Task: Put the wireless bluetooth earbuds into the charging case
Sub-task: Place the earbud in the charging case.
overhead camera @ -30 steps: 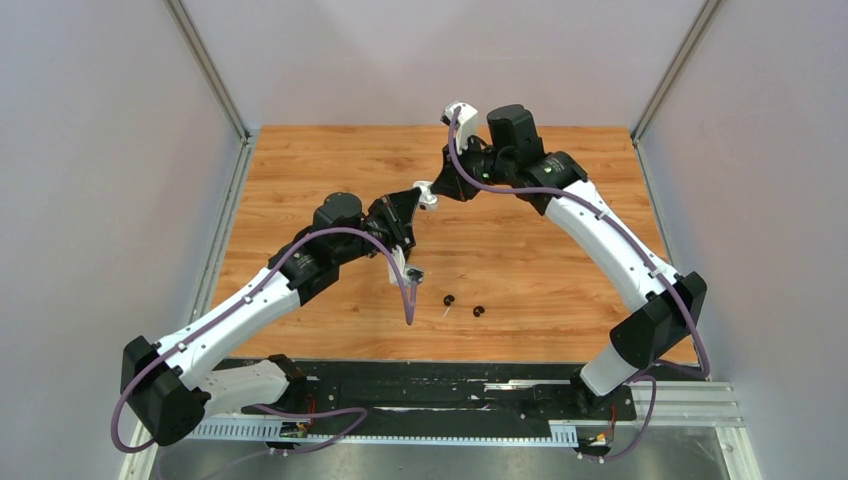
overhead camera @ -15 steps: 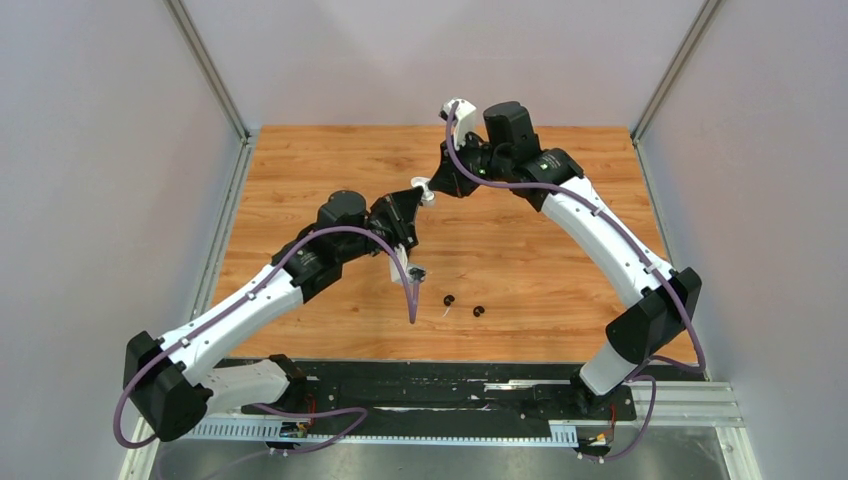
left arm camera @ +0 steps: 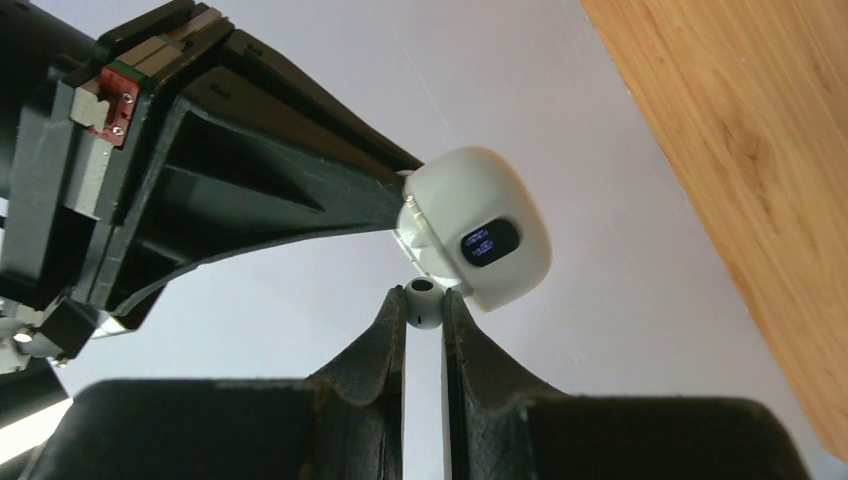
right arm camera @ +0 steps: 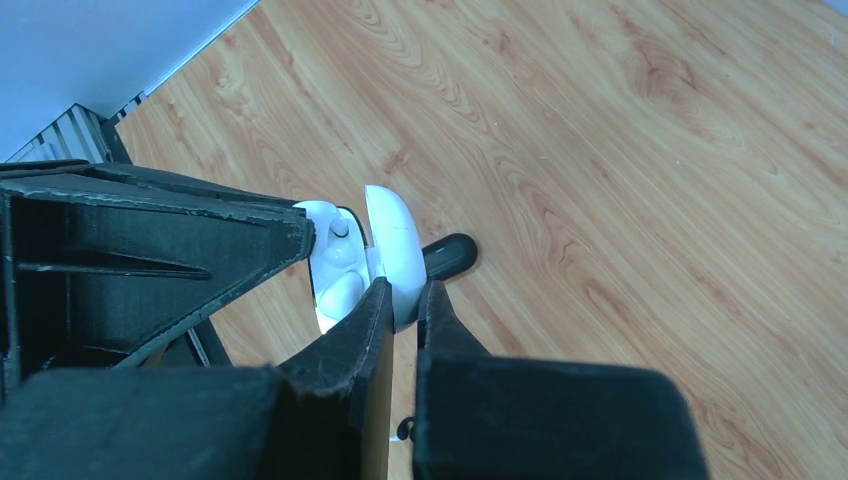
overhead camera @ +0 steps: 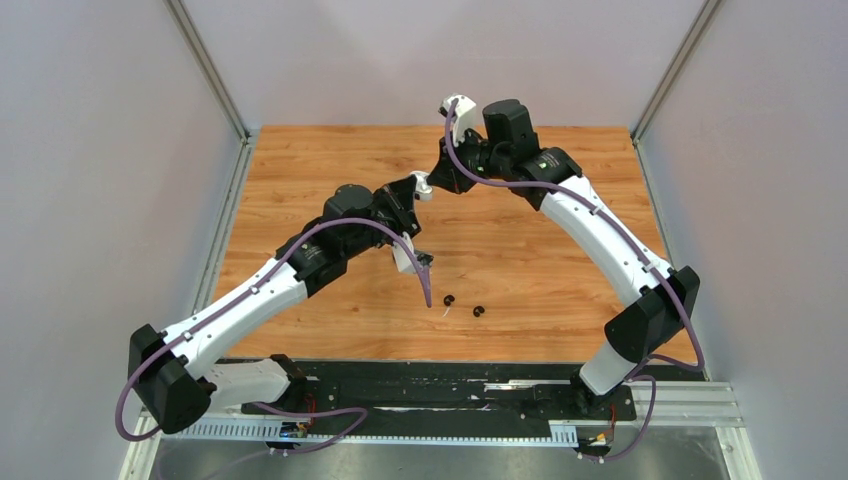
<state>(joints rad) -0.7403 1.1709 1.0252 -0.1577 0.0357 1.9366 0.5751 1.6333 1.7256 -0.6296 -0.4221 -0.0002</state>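
My right gripper is shut on the lid of an open white charging case and holds it above the table. The case also shows in the left wrist view and the top view. My left gripper is shut on a white earbud, its tip right at the case's lower edge. In the top view the left gripper meets the case. Two black earbuds lie on the wooden table. A small white piece lies beside them.
A dark oval object lies on the table under the case. Grey walls and metal rails close in the table on three sides. A purple cable hangs from the left wrist above the black earbuds.
My left gripper has moved only slightly, keeping the white earbud against the case. My right gripper has kept the case almost still.
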